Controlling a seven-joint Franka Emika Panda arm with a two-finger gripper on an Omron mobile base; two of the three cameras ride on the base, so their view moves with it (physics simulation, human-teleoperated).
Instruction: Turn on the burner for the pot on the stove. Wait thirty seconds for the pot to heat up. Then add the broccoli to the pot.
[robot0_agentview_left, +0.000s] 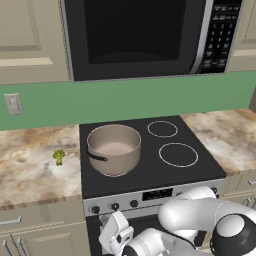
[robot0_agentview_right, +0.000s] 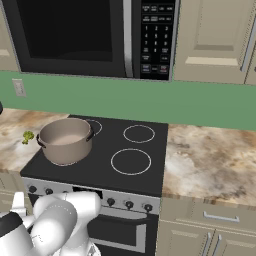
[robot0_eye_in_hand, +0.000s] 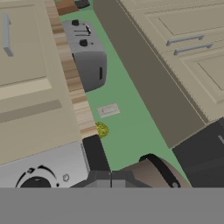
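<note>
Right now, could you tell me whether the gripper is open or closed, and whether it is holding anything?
Gripper: closed, holding nothing; the broccoli lies on the counter.

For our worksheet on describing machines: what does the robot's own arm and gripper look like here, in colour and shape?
The arm is built of glossy white, rounded, bulging segments, with a dark grey ring around a white round cap at one joint. The hand is a boxy white block. The gripper has two small dark, blocky fingertips. No cables can be made out.
</note>
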